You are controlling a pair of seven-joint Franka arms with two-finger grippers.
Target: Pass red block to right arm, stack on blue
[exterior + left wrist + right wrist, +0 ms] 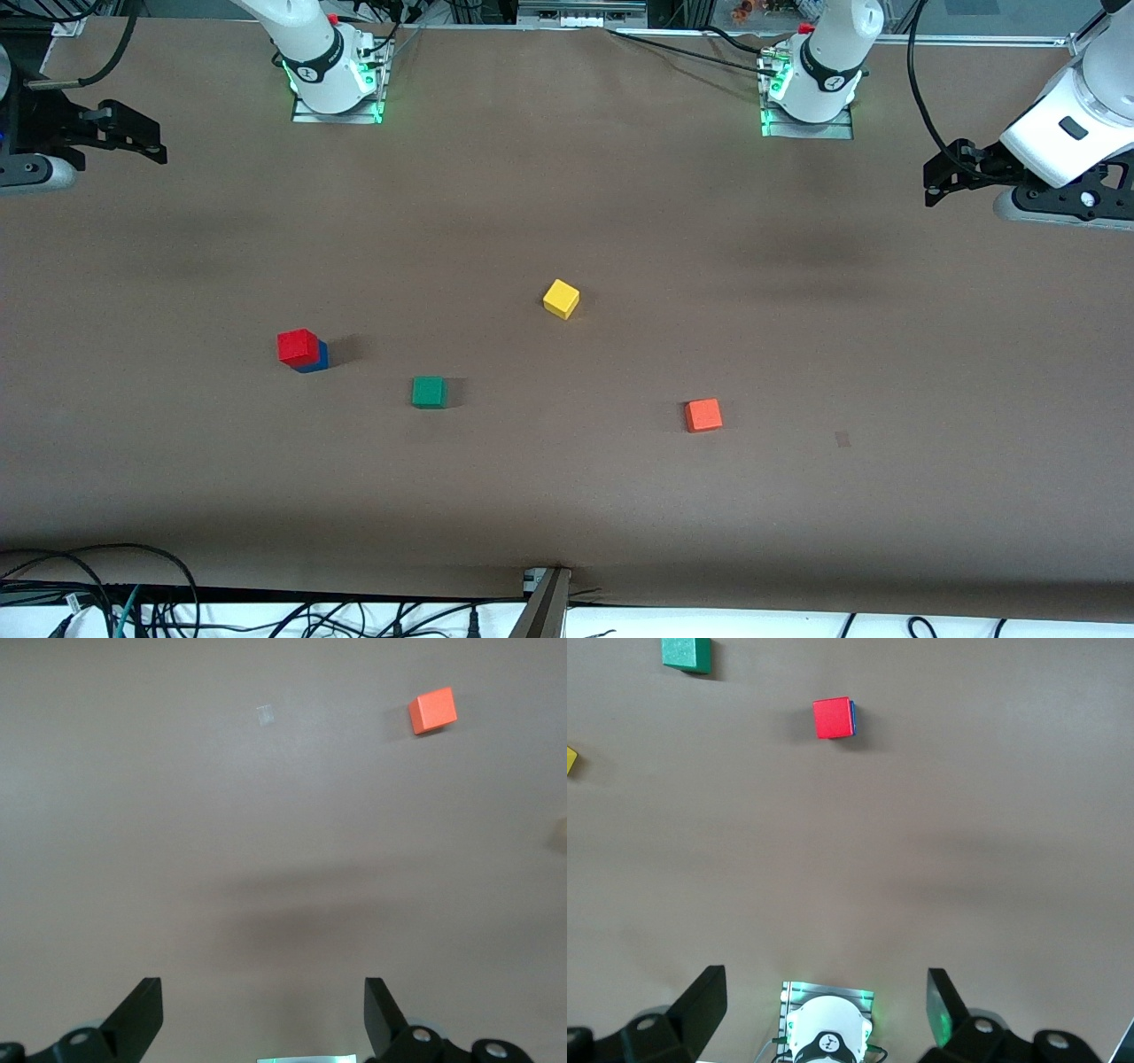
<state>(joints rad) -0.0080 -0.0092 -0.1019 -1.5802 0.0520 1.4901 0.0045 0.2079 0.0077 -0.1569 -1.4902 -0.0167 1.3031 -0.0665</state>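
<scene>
Both claws are hanging wide open and holding nothing: the left gripper [941,173] over its table end, the right gripper [142,133] over the other. The red block [298,346] is sitting on the blue cube [315,361]. One green cube [429,392], one yellow cube [561,299] and one orange cube [703,415] are lying apart.

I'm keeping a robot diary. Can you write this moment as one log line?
red block: on blue | left gripper: open, waiting | right gripper: open, waiting
</scene>
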